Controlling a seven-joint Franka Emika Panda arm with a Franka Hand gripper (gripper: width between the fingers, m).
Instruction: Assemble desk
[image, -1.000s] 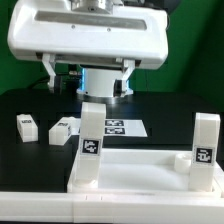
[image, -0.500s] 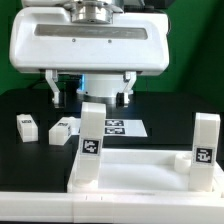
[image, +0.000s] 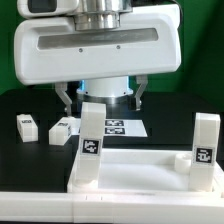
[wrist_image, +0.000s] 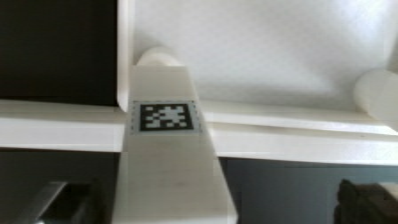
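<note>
The white rimmed tabletop (image: 140, 168) lies in the foreground with two white legs standing upright in its corner sockets. One leg (image: 91, 140) is at the exterior view's left and the other (image: 206, 148) at its right, each with a square tag. My gripper (image: 104, 97) hangs open above and behind the left upright leg, holding nothing. In the wrist view that leg (wrist_image: 169, 160) rises between my spread fingers (wrist_image: 64, 200) toward the gripper (wrist_image: 217, 205), with the tabletop (wrist_image: 267, 50) below it. Two loose legs (image: 27, 126) (image: 62, 128) lie on the black table.
The marker board (image: 122, 127) lies flat on the black table behind the tabletop. A long white bar (image: 40, 208) runs along the near edge. A green backdrop stands behind the arm.
The gripper has come down and shifted toward the exterior view's right, closer to the left upright leg. It stays open. The parts have not moved.
</note>
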